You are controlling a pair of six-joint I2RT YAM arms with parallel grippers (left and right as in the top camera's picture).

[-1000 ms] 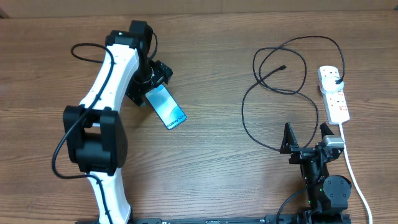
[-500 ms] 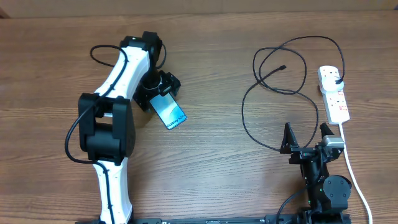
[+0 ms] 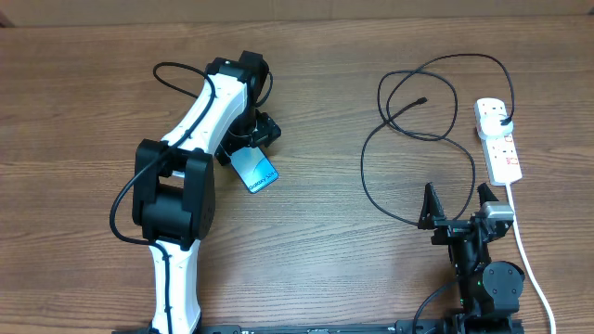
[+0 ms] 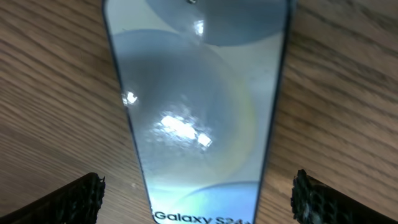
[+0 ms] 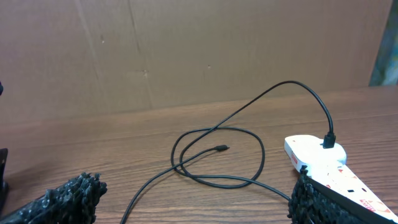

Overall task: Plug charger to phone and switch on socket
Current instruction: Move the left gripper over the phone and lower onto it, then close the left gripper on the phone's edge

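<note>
we see the left claw (image 3: pixel 247 141) spread wide over the far end of the phone (image 3: pixel 257 173), which lies flat, screen up, on the table (image 3: pixel 316 260). well right of the phone, the charger (image 3: pixel 363 165) lies looped, its plug in the socket (image 3: pixel 501 148), and the right claw (image 3: pixel 456 199) stands open, holding nothing.
</note>
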